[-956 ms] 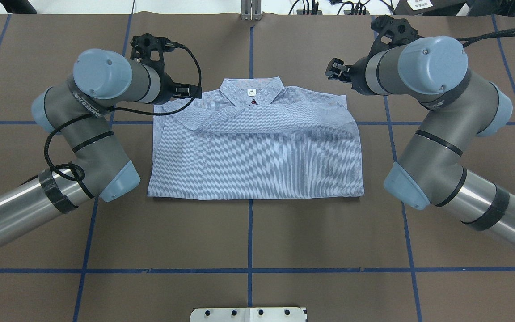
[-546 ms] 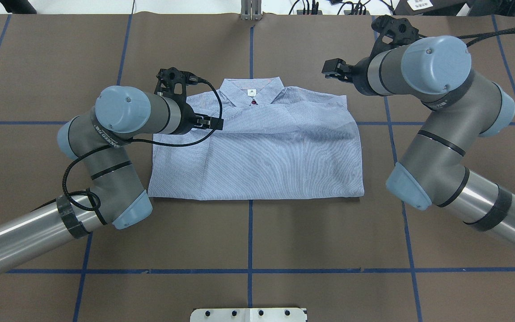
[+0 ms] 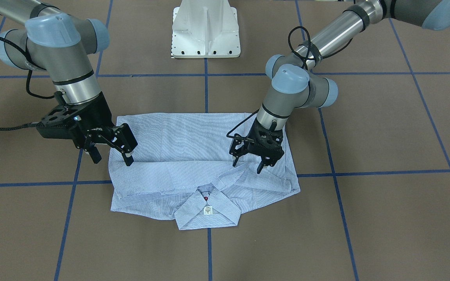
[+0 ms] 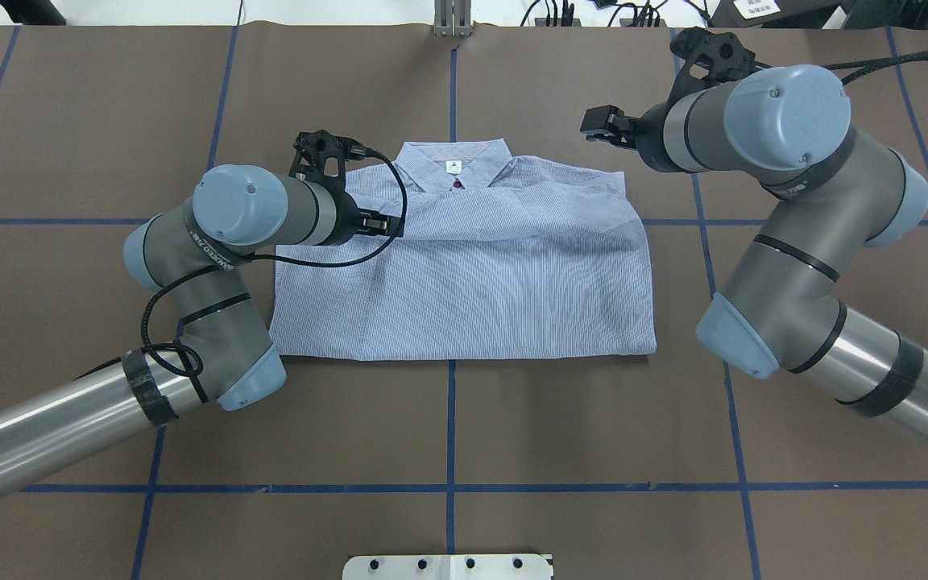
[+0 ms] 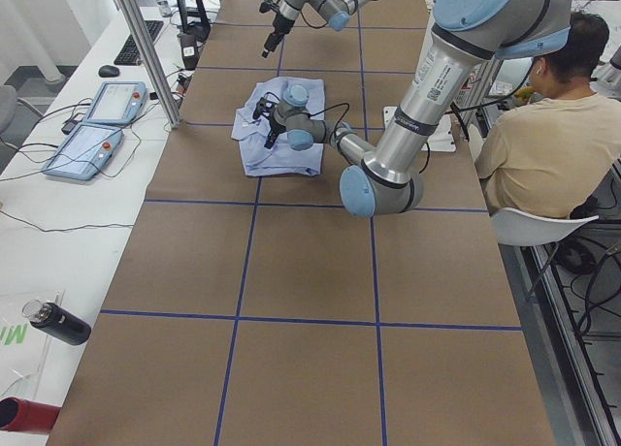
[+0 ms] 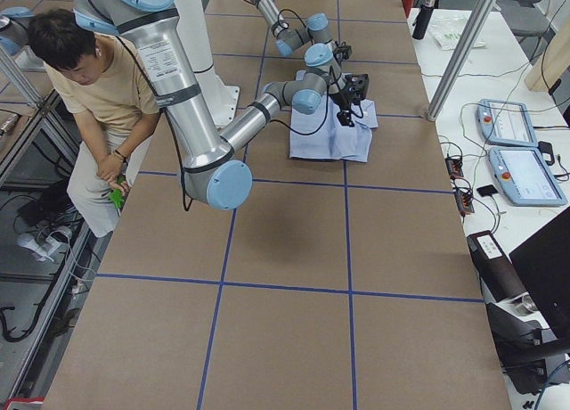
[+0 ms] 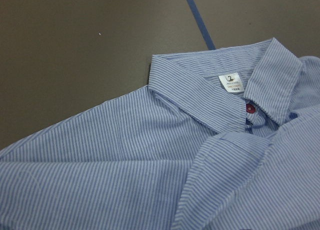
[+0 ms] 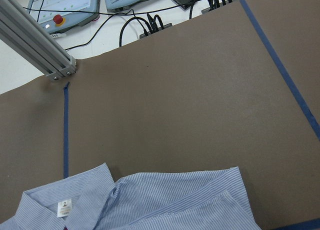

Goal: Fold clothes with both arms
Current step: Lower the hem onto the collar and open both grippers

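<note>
1. One shirt [image 4: 464, 274] lies flat on the table [image 4: 593, 419], folded to a neat rectangle. It straddles the centre tape line [image 4: 449, 427], with its collar [image 4: 486, 153] on the far edge.
2. Inside the collar the left wrist view shows a small white label [image 7: 231, 82], with a dark red button [image 7: 250, 108] just below it.
3. A folded-in layer of cloth crosses the shirt's far half, below the collar.
4. Over the shirt's far left part, just left of the collar, hangs the left gripper [image 3: 247, 167]. Its fingers point down, spread apart, with nothing between them; whether the tips touch the cloth cannot be told.
5. At the shirt's far right corner the right gripper [image 3: 112, 159] sits raised, its fingers wide apart and empty. In the front-facing view, one finger is over the cloth's edge and the other over bare table.
6. On the near side stands a white pedestal [image 3: 206, 31], and a seated person [image 5: 534, 155] shows in the side views.
</note>
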Robot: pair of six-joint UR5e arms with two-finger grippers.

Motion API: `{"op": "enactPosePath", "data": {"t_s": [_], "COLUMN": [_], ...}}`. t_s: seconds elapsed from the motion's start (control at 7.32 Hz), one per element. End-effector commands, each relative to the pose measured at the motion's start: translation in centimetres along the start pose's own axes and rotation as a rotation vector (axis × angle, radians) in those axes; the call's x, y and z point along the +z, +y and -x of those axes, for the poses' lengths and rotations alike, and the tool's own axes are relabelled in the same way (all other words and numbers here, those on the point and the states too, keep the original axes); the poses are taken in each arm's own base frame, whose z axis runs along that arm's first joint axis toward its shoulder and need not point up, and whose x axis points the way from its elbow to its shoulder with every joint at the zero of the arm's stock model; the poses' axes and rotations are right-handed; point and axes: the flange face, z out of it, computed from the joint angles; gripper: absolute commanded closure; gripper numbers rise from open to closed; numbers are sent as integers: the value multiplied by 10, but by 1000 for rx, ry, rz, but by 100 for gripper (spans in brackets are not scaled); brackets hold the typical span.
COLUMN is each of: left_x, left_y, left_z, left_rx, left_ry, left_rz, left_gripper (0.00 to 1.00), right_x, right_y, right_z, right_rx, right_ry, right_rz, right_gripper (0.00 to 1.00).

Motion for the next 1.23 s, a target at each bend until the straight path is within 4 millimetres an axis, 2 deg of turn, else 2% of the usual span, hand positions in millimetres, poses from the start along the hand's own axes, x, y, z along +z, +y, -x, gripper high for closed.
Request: {"op": "enactPosePath", "data": {"t_s": [0.0,0.14,0.41,0.55,0.68,0.82,0.96,1.09], "left_x": [1,-1,-3,-3,-1,13,30,34], "left_y": [-6,-7,-12,-24,-41,-69,-94,-106], "left_z": [-10,-13,-19,-25,-30,-45,-43,-30], "left_rx": [1,0,8,6,-2,-18,-30,-38], "left_ry": [12,18,24,16,11,-9,-53,-79], "left_rz": [-8,-10,-15,-22,-35,-43,-41,-48], "left_gripper": [83,100,100,100,100,100,100,100], "right_x": [1,1,1,1,2,2,2,3], "right_y": [0,0,0,0,0,1,1,2], "right_z": [-1,-1,-1,-2,-2,-3,-3,-4], "right_rx": [0,0,2,2,2,1,1,2], "right_ry": [2,2,1,3,4,6,6,7], "right_rz": [-2,-2,-6,-5,-5,-4,-3,-3], "right_gripper": [0,0,0,0,0,0,0,0]}}
